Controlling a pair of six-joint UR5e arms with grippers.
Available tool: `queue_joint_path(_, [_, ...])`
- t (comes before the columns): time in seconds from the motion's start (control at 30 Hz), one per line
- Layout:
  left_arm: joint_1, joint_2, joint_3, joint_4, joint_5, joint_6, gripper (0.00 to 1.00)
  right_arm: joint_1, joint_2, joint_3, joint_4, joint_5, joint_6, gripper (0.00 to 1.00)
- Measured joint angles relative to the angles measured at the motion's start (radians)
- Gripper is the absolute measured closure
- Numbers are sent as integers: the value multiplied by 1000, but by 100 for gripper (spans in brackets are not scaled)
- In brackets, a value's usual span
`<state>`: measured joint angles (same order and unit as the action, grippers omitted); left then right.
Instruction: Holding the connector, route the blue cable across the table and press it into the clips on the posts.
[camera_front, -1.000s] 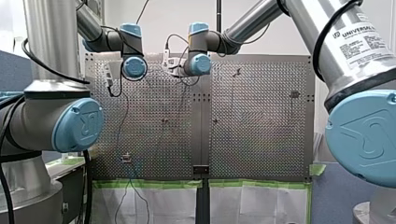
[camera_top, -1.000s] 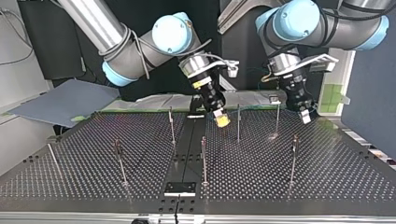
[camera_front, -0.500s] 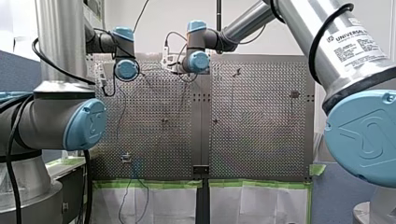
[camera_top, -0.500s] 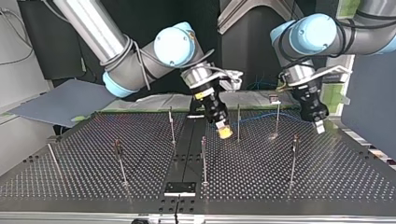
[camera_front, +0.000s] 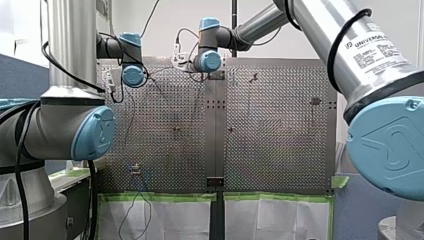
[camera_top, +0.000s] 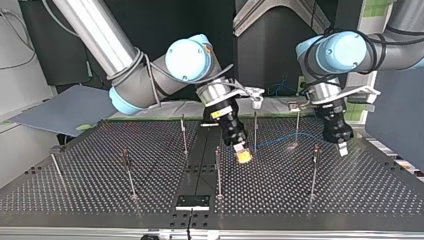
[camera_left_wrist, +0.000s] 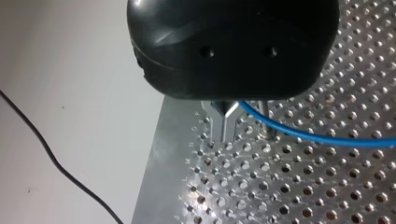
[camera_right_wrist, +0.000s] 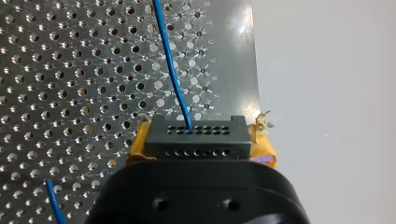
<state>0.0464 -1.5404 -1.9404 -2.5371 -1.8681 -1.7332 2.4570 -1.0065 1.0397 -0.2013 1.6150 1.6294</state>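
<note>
In the top view the blue cable (camera_right_wrist: 171, 65) starts near the middle of the table (camera_top: 100, 190), at my right gripper (camera_top: 243, 156), and runs toward the view's right in a shallow rising line to my left gripper (camera_top: 341, 148). Its long axis lies side to side across the board. On the way it passes two of the thin upright posts (camera_top: 255, 131); I cannot tell whether it touches them. In the right wrist view the black connector (camera_right_wrist: 196, 136) lies crosswise in my grip. Its holed face points straight ahead, away from the gripper, and the cable leaves that face and goes forward over the holes.

The table is a dark perforated plate with more posts standing well apart on it. A grey board (camera_top: 70, 107) leans off its edge at the top view's left. In the front view green tape (camera_front: 160, 197) lines the table's near edge, and a pale wall stands behind it. In the left wrist view a thin black wire (camera_left_wrist: 56, 163) crosses the pale floor beside the plate.

My right gripper is clamped on the connector, with the yellow pads (camera_right_wrist: 140, 144) pressed to its two ends, and it tilts down toward the plate. My left gripper points down near the table's right side in the top view. Its metal fingers (camera_left_wrist: 219, 123) are drawn together, and the blue cable comes out from them sideways, so they are closed on it.
</note>
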Motion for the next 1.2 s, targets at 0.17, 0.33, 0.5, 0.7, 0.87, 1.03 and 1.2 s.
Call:
queue_joint_path(0.17, [17, -13, 12, 8, 5, -1, 100, 0, 25, -46, 1, 0, 0, 100])
queue_joint_path(0.33, [31, -38, 26, 11, 28, 1, 100, 0, 39, -89, 1, 3, 0, 100])
queue_joint_path(0.5, [44, -58, 30, 26, 52, -1, 100, -1, 49, -127, 2, 5, 0, 100])
queue_joint_path(0.7, [59, -68, 32, 48, 81, -6, 100, 0, 75, -153, 5, 10, -1, 100])
queue_joint_path(0.87, [67, -98, 43, 58, 105, -7, 100, 0, 96, -156, 5, 17, -4, 100])
queue_joint_path(1.03, [78, -141, 65, 70, 125, -12, 100, -1, 112, -157, 5, 26, -5, 100])
queue_joint_path(1.2, [95, -173, 84, 90, 137, -23, 100, -5, 119, -161, 5, 29, -6, 100])
